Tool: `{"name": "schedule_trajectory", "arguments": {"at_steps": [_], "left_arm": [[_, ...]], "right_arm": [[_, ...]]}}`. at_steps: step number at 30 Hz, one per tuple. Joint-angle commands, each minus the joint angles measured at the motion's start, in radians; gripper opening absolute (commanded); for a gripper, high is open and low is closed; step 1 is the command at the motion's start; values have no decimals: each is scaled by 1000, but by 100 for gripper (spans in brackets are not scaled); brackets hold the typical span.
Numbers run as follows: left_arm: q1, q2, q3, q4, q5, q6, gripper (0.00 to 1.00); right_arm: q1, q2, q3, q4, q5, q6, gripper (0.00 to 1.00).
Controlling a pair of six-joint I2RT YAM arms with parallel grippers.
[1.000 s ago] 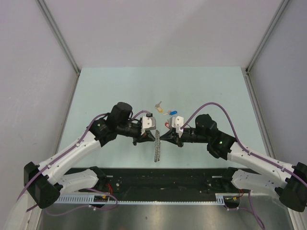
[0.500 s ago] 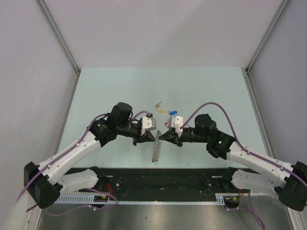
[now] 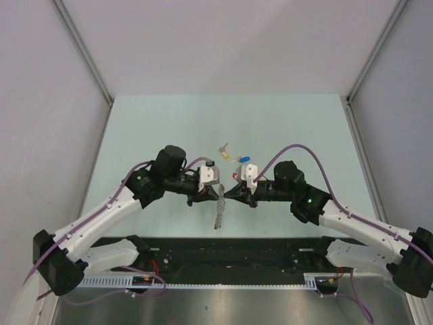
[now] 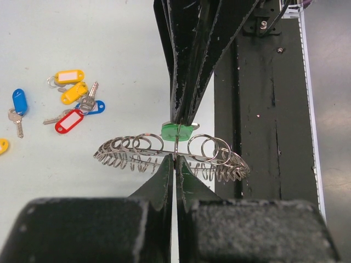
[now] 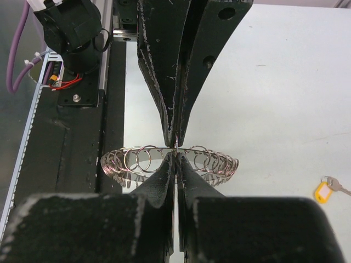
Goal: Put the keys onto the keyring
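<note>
pale green table (image 3: pixel 135 135); left gripper (image 4: pixel 174 160), jaws closed, pinching silver scalloped metal keyring (image 4: pixel 137 150) at mid-rim, ring sagging either side of its tips; right gripper (image 5: pixel 175 159), clamped on small green-tagged key (image 4: pixel 186 131), tip-to-tip with left at the ring; loose colour-tagged keys (image 4: pixel 68 121) lying well aside on table

A pale green table top (image 3: pixel 135 135) is lying under soft, even light. Plain white walls (image 3: pixel 223 47) are closing it in on the left, far and right sides, with silver frame rails (image 3: pixel 82 51) running along the far corners. A black base plate (image 3: pixel 230 254) is spanning the near edge, and a brushed metal surface (image 3: pixel 230 308) is sitting nearer still.
</note>
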Motion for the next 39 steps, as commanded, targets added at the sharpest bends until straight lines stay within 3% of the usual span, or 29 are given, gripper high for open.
{"name": "schedule_trajectory", "arguments": {"at_steps": [1,39], "left_arm": [[-7,-32,4,43,65,17,0],[-21,-66,-27,113,72,-40,1]], "right_arm": [[8,3,0,41,-12,-4,0],[36,50,12,86,-10,34,0]]}}
